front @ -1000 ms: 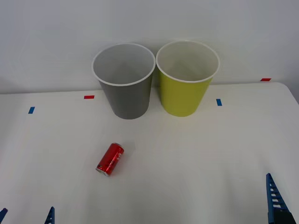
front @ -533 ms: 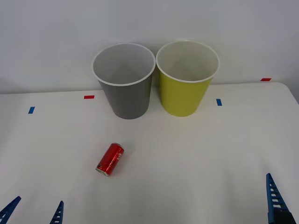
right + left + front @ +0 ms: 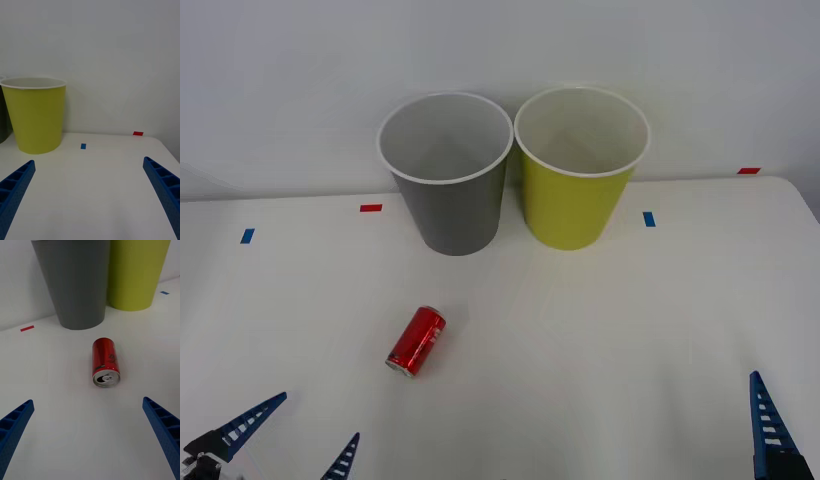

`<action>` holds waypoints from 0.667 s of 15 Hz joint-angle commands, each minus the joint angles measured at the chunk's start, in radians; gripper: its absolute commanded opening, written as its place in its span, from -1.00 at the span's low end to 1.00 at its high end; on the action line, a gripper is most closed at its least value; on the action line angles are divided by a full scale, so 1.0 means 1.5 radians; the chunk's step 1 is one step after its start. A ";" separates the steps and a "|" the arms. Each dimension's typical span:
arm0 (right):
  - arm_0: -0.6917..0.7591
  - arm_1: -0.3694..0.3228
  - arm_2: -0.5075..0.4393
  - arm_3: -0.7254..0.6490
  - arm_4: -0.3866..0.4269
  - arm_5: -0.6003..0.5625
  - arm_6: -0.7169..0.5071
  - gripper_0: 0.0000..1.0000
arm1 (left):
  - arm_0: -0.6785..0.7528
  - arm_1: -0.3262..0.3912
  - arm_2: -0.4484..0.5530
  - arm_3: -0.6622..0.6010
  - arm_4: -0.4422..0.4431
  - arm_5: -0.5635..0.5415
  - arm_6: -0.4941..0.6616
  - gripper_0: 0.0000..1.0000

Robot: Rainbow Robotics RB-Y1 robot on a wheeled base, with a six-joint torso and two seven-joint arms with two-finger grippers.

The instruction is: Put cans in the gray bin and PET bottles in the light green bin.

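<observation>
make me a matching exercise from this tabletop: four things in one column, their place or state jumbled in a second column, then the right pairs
Things:
1. can
2. gray bin
3. light green bin
4. left gripper

Places or states:
A. upright, on the robot's right of the other bin
B. open, at the near table edge
C. lying on its side in front of the bins
D. upright, nearer the red tape mark

Pairs: 1-C, 2-D, 3-A, 4-B

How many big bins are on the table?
2. The gray bin stands at the back of the table, and the light green bin stands right beside it, on the robot's right. The table shows nowhere another could hide.
</observation>
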 commanded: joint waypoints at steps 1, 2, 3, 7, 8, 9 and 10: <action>0.000 0.000 0.000 0.000 0.000 0.000 0.000 1.00 | -0.043 0.020 -0.007 -0.011 0.001 0.060 0.001 1.00; 0.000 0.000 0.000 0.000 0.000 0.000 0.000 1.00 | -0.050 0.025 -0.007 -0.030 0.002 0.101 0.004 1.00; 0.000 0.000 0.000 0.000 0.000 0.000 0.000 1.00 | -0.057 0.029 -0.007 -0.055 0.006 0.151 0.007 1.00; 0.000 0.000 0.000 0.000 0.000 0.000 0.000 1.00 | -0.119 0.043 -0.004 -0.114 0.023 0.336 0.030 1.00; 0.000 0.000 0.000 0.000 0.000 0.000 0.000 1.00 | -0.138 0.043 -0.004 -0.125 0.027 0.381 0.036 1.00; 0.000 0.000 0.000 0.000 0.000 0.000 0.000 1.00 | -0.165 0.043 -0.003 -0.141 0.029 0.439 0.044 1.00; 0.000 0.000 0.000 0.000 0.000 0.000 0.000 1.00 | -0.180 0.044 -0.003 -0.151 0.030 0.476 0.049 1.00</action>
